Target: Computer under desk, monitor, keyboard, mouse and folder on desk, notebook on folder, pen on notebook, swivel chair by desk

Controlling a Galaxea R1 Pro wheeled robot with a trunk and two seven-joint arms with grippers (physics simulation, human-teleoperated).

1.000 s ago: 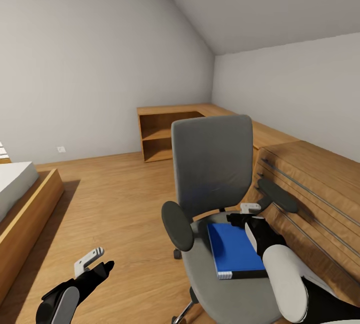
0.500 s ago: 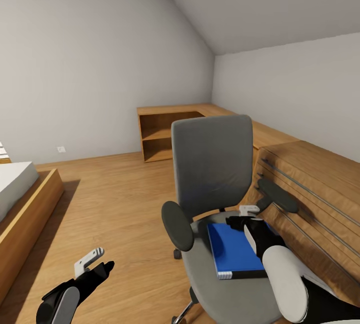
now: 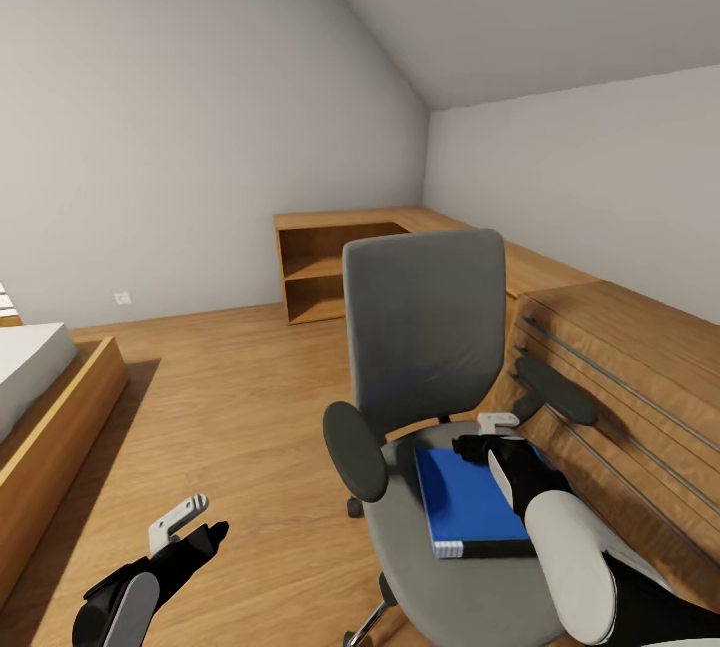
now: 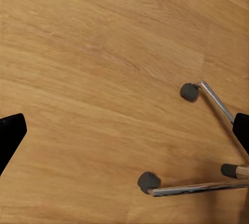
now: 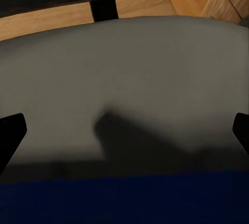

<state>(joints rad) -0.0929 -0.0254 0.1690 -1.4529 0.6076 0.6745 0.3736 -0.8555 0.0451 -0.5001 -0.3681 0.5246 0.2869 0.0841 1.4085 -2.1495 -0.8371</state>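
Oak shelving (low) behind swivel chair.

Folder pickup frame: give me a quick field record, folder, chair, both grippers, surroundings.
folder: blue, lying flat on the seat of the swivel chair
swivel chair: on the wood floor beside an oak-wood unit; chrome base legs and casters in left wrist view
right gripper: over the folder's far edge, open; not closed on it
right wrist view: grey seat ahead, blue folder at the near edge
left gripper: open, empty, above bare floor
bed: at the head view's left
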